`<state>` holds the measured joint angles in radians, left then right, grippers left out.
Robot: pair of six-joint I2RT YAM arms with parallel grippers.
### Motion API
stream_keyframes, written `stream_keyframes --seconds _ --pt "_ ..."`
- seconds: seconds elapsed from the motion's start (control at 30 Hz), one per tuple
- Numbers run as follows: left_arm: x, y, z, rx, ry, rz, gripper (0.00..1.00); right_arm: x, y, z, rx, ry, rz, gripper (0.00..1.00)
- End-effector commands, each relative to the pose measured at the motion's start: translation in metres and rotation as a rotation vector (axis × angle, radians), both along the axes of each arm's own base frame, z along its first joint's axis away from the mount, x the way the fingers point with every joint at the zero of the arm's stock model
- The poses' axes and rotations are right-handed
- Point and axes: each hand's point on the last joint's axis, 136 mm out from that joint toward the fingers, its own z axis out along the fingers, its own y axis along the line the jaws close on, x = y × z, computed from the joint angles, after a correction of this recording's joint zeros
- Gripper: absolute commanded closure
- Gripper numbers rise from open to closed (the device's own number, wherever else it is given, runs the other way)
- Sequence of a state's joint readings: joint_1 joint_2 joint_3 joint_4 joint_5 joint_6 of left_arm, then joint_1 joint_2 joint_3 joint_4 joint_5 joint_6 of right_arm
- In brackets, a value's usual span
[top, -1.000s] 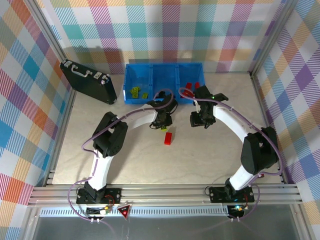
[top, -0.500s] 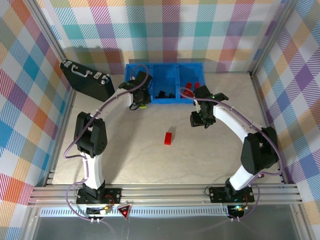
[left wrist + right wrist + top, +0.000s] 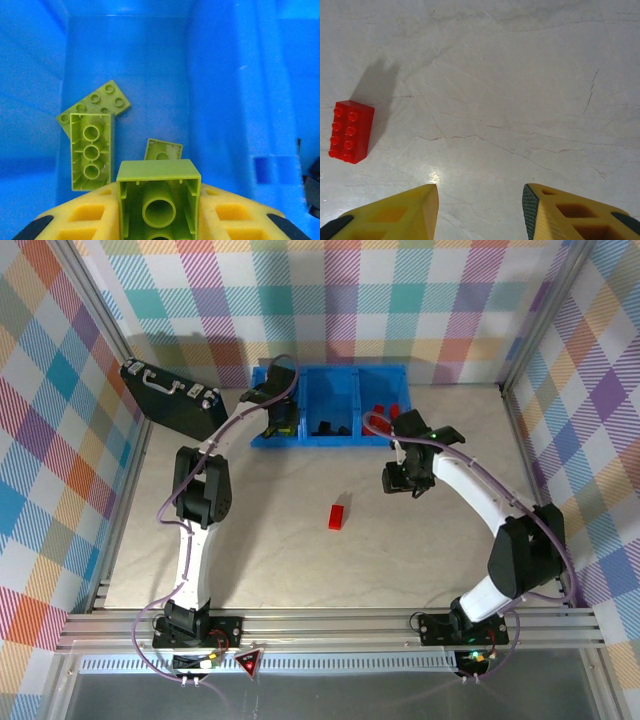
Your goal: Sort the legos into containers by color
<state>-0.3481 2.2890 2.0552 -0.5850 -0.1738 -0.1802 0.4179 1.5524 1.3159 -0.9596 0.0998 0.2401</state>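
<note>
Room: pastel plaid walls (image 3: 340, 300) are closing in the table on three sides; a metal frame rail (image 3: 330, 625) is running along the near edge.
Surface: a pale, faintly veined table top (image 3: 270, 560) is lying under both arms.
Far left: a black briefcase (image 3: 178, 403) is sitting in the back corner.
Left gripper (image 3: 281, 420): hanging over the left compartment of the blue bin (image 3: 340, 441), its yellow pads (image 3: 80, 220) pinching a lime green brick (image 3: 159, 195).
Left compartment: other green bricks (image 3: 91, 150) are lying on its floor.
Centre: a red brick (image 3: 339, 515) is lying on the table, well apart from the bin.
Right gripper (image 3: 405, 480): hovering over bare table right of the red brick, jaws partly apart, gripping nothing.
Change: a second ago the left gripper was low beside the red brick; it is now reaching into the bin. The red brick and right gripper are staying put.
</note>
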Motion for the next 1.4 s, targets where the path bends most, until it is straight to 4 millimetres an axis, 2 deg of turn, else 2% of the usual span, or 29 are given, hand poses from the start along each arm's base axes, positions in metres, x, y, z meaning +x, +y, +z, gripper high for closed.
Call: stream_keyframes --seconds 0.0,0.13,0.3,0.5,0.7,0.8,0.97,1.17,1.37 --pt "0.02 0.003 -0.004 0.013 -0.036 -0.019 0.67 -0.014 -0.005 0.005 0.021 0.017 -0.04 0.5" --pt "0.025 0.009 -0.02 0.019 -0.019 -0.007 0.64 -0.021 -0.007 0.006 0.034 0.019 -0.053 0.5" --pt "0.028 0.006 -0.015 -0.001 -0.032 -0.02 0.59 -0.027 -0.007 0.006 0.054 0.016 -0.063 0.5" --pt "0.028 0.005 0.018 -0.016 -0.078 -0.021 0.56 -0.027 0.0 0.012 0.097 0.011 -0.063 0.5" --pt "0.013 0.007 0.06 -0.049 -0.113 -0.021 0.56 -0.025 0.017 0.021 0.152 -0.001 -0.043 0.51" --pt "-0.003 0.005 0.076 -0.1 -0.113 -0.023 0.56 -0.025 0.029 0.021 0.174 0.006 -0.028 0.51" --pt "-0.043 0.004 0.091 -0.187 -0.097 -0.024 0.56 -0.024 0.051 0.014 0.173 0.026 0.012 0.51" --pt "-0.107 -0.009 0.079 -0.293 -0.032 -0.073 0.57 -0.026 0.078 -0.002 0.165 0.07 0.04 0.52" --pt "-0.165 -0.003 0.059 -0.349 0.029 -0.058 0.57 -0.028 0.097 -0.023 0.112 0.123 0.003 0.55"
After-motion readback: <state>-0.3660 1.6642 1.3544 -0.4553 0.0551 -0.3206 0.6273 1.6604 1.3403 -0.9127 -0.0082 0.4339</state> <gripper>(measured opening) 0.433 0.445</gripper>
